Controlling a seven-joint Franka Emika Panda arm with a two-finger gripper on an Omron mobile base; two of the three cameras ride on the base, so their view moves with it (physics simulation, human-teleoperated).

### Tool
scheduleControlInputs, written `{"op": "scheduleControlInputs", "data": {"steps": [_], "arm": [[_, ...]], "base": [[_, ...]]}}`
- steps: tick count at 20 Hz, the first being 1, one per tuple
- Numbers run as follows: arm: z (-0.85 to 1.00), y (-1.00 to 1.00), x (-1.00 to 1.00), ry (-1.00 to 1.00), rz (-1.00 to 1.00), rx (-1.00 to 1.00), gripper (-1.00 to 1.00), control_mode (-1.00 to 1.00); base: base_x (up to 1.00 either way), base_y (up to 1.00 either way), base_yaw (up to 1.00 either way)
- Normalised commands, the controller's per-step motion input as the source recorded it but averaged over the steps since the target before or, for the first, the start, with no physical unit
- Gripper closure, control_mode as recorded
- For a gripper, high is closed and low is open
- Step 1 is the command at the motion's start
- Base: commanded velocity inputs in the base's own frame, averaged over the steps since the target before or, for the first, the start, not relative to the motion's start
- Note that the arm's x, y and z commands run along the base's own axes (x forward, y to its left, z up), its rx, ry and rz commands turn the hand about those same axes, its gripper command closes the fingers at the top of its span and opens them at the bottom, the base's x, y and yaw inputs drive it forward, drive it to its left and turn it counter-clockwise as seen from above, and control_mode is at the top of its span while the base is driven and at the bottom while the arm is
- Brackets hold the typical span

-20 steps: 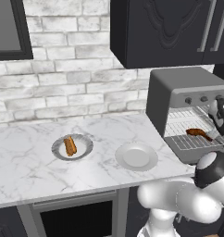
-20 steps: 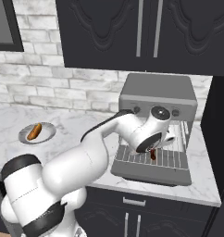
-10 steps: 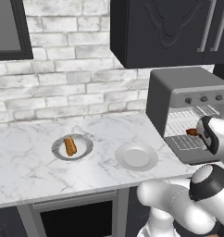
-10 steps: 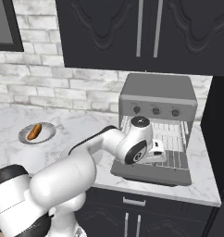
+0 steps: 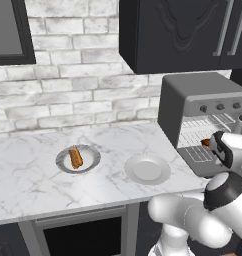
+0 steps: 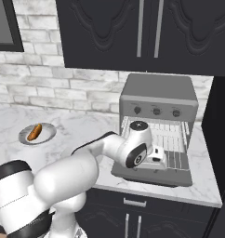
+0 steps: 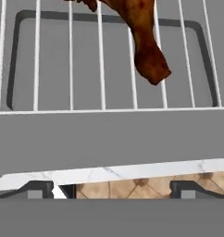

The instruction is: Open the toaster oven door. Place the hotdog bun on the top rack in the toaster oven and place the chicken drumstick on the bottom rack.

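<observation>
While my own arm covers much of the oven mouth in the right base view, I can still place most things. Far left on the marble counter (image 5: pixel 23 170), the hotdog bun (image 5: pixel 75 157) lies on a small grey plate (image 5: pixel 91 153); the dark strip along it is barely readable at this size. Beside it sits a second plate (image 5: pixel 148 169), bare.

Further right stands the toaster oven (image 5: pixel 193 95), its right side cut off by the frame edge in the left base view. Three small knobs (image 6: pixel 156 111) line its front, but any markings around them are too small to read, and I find no brand or lettering anywhere. The toaster oven door (image 6: pixel 154 174) hangs open and flat, though my wrist hides its left part and its handle.

The chicken drumstick (image 7: pixel 144 34) rests on a wire rack (image 7: pixel 53 55) inside; its thick end runs off the top of the hand view, and from the left base camera just a reddish sliver shows. Which rack level it is on I cannot tell for certain.

My gripper (image 7: pixel 111 192) is spread wide and empty, well apart from the drumstick, fingertips (image 7: pixel 37 190) over the door's edge.
</observation>
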Motion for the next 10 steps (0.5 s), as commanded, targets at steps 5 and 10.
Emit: {"op": "scheduleControlInputs", "data": {"steps": [5, 10], "arm": [[-0.07, -0.05, 0.03, 0.0, -0.09, 0.07, -1.0, -1.0], [-0.09, 0.0, 0.02, 0.0, -0.02, 0.09, -1.0, -1.0]], "base": [[0.0, 0.0, 0.0], [0.0, 0.0, 0.0]]}}
